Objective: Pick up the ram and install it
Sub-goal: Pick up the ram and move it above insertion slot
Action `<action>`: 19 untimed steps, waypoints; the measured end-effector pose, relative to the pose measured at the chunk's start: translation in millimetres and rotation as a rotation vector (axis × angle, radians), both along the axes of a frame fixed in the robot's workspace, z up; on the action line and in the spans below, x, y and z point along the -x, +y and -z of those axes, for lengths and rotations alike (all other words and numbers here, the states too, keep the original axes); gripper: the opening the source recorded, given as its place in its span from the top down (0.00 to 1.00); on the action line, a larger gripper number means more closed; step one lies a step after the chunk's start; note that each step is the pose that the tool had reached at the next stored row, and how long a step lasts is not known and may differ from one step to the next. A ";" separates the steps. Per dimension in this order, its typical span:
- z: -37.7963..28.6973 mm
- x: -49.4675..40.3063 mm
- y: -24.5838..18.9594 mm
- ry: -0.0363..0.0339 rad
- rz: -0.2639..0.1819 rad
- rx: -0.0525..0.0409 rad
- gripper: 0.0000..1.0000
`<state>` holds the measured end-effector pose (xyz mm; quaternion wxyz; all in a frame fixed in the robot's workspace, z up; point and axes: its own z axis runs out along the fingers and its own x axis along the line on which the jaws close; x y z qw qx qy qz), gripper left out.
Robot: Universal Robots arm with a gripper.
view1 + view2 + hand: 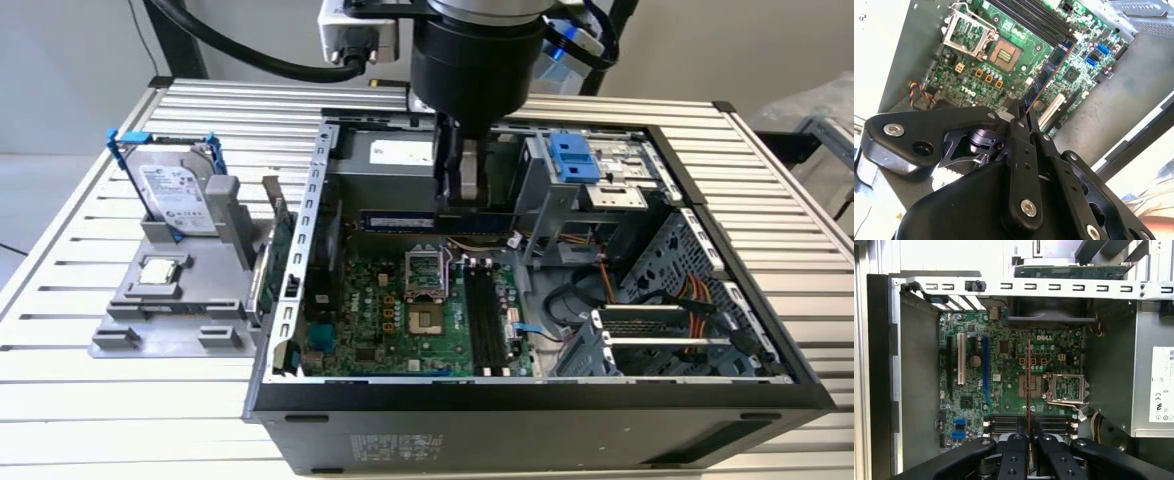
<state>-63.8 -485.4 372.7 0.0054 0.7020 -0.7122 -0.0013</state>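
Observation:
The ram (400, 220) is a thin blue-green stick held level above the motherboard (387, 320) inside the open computer case (534, 410). My gripper (454, 205) is shut on it near its middle, reaching down from the arm. In both wrist views the ram (1046, 75) (1028, 380) shows edge-on, running out from between the black fingers (1019, 145) (1016, 450). The dark memory slots (483, 320) (1004, 424) (1029, 15) lie on the board below, apart from the stick.
A grey holder (167, 310) at the exterior view's left carries a silver hard drive in a blue frame (174, 190) and a small square processor chip (158, 270). The open CPU socket (424, 285) sits beside the slots. A drive cage (577, 155) and cables (667, 295) fill the case's right side.

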 end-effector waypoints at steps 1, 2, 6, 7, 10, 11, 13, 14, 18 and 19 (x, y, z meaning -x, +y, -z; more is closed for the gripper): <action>0.0 -1.3 0.0 0.0000 0.002 0.0000 1.00; 0.0 -2.4 0.0 0.0000 0.004 0.0001 1.00; 0.0 -6.9 0.0 0.0000 0.011 0.0000 1.00; 0.0 -8.1 0.0 0.0000 0.012 0.0001 1.00; 0.0 -11.9 0.0 0.0001 0.016 0.0000 1.00; 0.0 -13.2 0.0 0.0001 0.017 0.0001 1.00; 0.0 -15.6 0.0 0.0001 0.019 0.0001 1.00; 0.0 -16.8 0.0 0.0001 0.020 0.0001 1.00; 0.0 -20.8 0.0 0.0001 0.024 0.0000 1.00; 0.0 -21.7 0.0 0.0001 0.025 0.0000 1.00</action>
